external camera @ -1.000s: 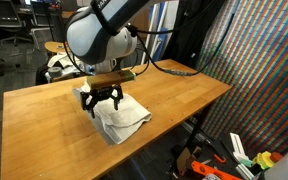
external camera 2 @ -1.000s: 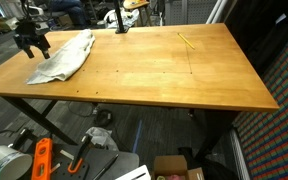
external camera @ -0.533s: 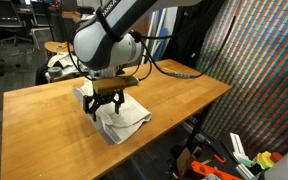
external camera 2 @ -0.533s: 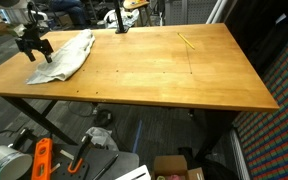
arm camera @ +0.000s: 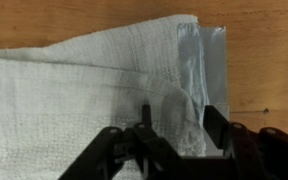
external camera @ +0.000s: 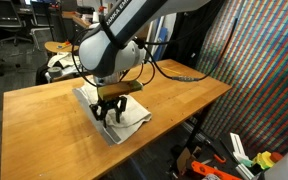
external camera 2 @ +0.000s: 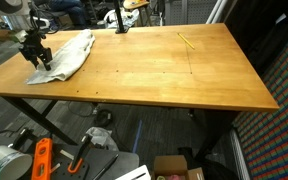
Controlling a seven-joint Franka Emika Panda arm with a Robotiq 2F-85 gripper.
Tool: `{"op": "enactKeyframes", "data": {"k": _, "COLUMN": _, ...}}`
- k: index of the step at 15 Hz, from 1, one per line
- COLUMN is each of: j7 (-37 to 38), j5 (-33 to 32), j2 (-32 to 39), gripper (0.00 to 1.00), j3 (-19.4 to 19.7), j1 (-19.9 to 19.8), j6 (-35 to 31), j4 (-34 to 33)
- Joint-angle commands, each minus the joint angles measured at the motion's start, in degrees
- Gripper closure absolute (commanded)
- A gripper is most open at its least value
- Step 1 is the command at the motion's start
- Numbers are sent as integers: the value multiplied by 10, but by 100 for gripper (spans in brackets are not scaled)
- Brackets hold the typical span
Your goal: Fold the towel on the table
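Note:
The off-white towel (external camera: pixel 134 122) lies crumpled near the front edge of the wooden table (external camera: pixel 44 115); in an exterior view the towel (external camera 2: pixel 72 52) sits at the far left corner of the table (external camera 2: pixel 164 70). My gripper (external camera: pixel 109 113) is down on the towel's edge, and also shows as the gripper (external camera 2: pixel 36 60) low over the cloth. In the wrist view the towel (arm camera: pixel 84 90) covers the left and middle of the picture, its grey-bordered edge to the right. The gripper (arm camera: pixel 176 125) stands partly closed, jaws still apart, with a raised ridge of cloth between the fingers.
A thin yellow stick (external camera 2: pixel 187 41) lies on the far side of the table. A black stand (external camera 2: pixel 119 25) is at the table's back edge. A round stool (external camera: pixel 56 47) and a patterned fabric bundle (external camera: pixel 56 68) stand behind. Tools and boxes (external camera 2: pixel 44 158) clutter the space beside the table.
The gripper has come down onto the towel's edge and shifted slightly along it. Its jaws have narrowed from wide open around a ridge of cloth.

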State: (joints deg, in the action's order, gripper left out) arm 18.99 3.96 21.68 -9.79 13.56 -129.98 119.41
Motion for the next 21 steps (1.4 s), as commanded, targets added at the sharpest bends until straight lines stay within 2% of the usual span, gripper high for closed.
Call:
{"op": "enactKeyframes", "data": {"k": 1, "j7": -13, "j5": 8, "j2": -15, "gripper": 73, "j3": 3, "j1": 0, "j6": -4, "j4": 15}}
{"op": "enactKeyframes", "data": {"k": 4, "j7": -6, "j5": 4, "j2": -24, "gripper": 95, "j3": 7, "j1": 1, "j6": 5, "j4": 24}}
{"op": "enactKeyframes", "data": {"k": 6, "j7": -10, "j5": 3, "j2": -35, "gripper": 100, "j3": 10, "j1": -2, "j6": 9, "j4": 35}}
{"op": "enactKeyframes", "data": {"k": 9, "j7": -12, "j5": -3, "j2": -58, "gripper": 98, "j3": 16, "j1": -6, "j6": 11, "j4": 59}}
{"op": "enactKeyframes", "data": {"k": 19, "j7": -25, "j5": -26, "j2": -134, "gripper": 99, "j3": 13, "j1": -6, "j6": -19, "j4": 164}}
{"op": "enactKeyframes", "data": {"k": 20, "j7": -21, "j5": -23, "j2": -140, "gripper": 96, "j3": 12, "j1": -5, "j6": -29, "j4": 173}}
{"op": "enactKeyframes", "data": {"k": 21, "j7": -17, "j5": -20, "j2": -142, "gripper": 71, "j3": 9, "j1": -4, "j6": -40, "j4": 180}}
